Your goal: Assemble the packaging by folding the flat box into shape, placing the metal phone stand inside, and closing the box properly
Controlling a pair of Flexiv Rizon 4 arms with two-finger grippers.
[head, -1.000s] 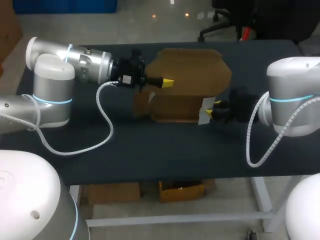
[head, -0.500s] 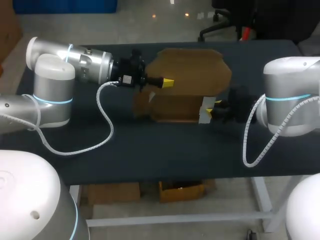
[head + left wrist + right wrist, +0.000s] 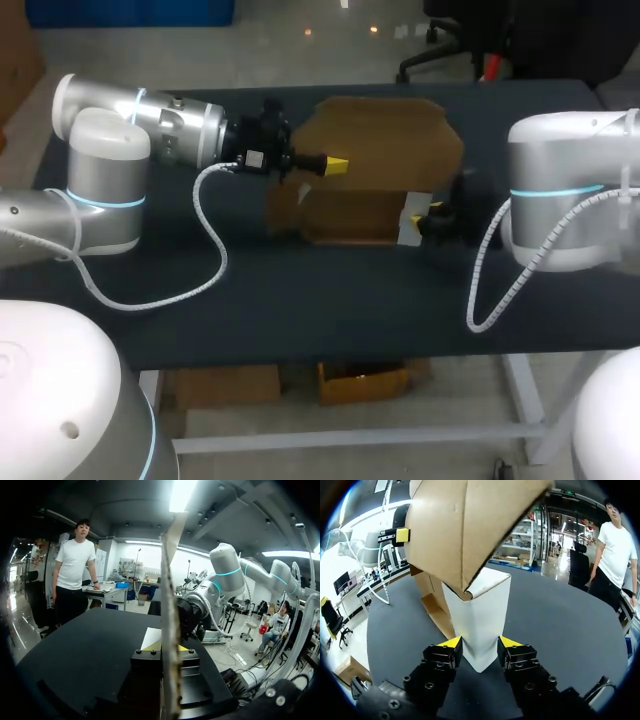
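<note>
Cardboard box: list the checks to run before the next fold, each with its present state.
1. Left gripper clamped on the cardboard box, at its upright panel: ok.
2. Right gripper part open, one tip on each side of the white flap: ok.
3. Box folded into shape: not ok, its panels stand open.
4. Phone stand in sight: not ok, no view shows it.
5. Grippers on opposite sides of the box, apart: ok.
</note>
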